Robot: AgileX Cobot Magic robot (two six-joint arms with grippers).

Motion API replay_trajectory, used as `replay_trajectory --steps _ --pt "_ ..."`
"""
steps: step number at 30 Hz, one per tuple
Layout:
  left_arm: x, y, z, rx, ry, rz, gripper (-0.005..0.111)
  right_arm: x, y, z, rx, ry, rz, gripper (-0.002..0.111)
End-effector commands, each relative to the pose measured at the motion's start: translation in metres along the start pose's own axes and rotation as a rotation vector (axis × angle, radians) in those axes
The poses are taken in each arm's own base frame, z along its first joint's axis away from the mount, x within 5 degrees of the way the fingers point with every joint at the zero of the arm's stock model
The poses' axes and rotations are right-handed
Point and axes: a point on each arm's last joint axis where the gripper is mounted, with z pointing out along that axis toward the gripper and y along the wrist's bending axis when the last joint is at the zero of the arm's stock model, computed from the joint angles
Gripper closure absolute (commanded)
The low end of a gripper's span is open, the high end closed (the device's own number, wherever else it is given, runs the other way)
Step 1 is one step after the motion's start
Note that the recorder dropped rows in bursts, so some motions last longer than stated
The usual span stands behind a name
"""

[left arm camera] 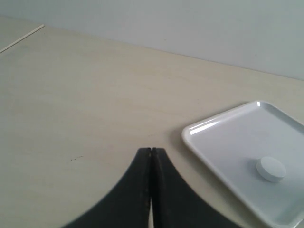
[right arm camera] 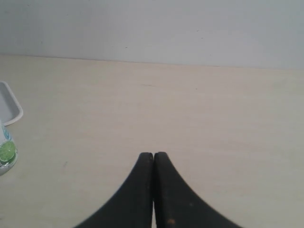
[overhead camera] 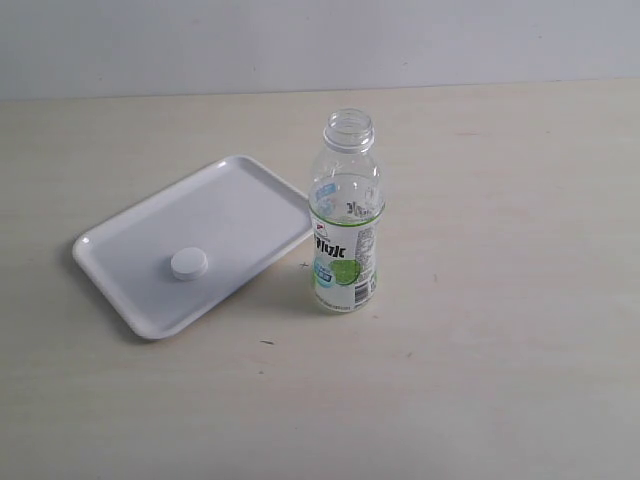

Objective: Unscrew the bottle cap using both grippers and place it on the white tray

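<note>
Bottle cap [overhead camera: 189, 263] lies flat on the white tray [overhead camera: 235, 205], approx. mid-tray, off the bottle [overhead camera: 346, 225]. Bottle stands upright w/ open neck on the pale surface [overhead camera: 500, 320], just beside the tray's right-hand edge in exterior view; can't tell if they touch. Left pincer [left arm camera: 151, 152]: jaws together, holding nothing, over bare surface near a tray corner; the frame cuts the tray off there. Right pincer [right arm camera: 153, 156]: jaws together too, empty. Right wrist view catches only a sliver of bottle label w/ lime slice at the frame edge. Label's small print is unreadable.
</note>
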Motion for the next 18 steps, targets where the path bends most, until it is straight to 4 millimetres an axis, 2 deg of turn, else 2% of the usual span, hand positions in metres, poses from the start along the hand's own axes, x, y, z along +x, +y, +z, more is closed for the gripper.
replay_trajectory --steps 1,18 --pt "0.0004 -0.0027 -0.0001 0.049 -0.005 0.008 0.107 -0.0007 -0.0005 0.0000 0.008 -0.022 0.001 0.108" --pt "0.0005 -0.0030 -0.0001 0.054 -0.004 0.009 0.107 -0.0007 -0.0005 0.0000 0.008 -0.022 0.001 0.108"
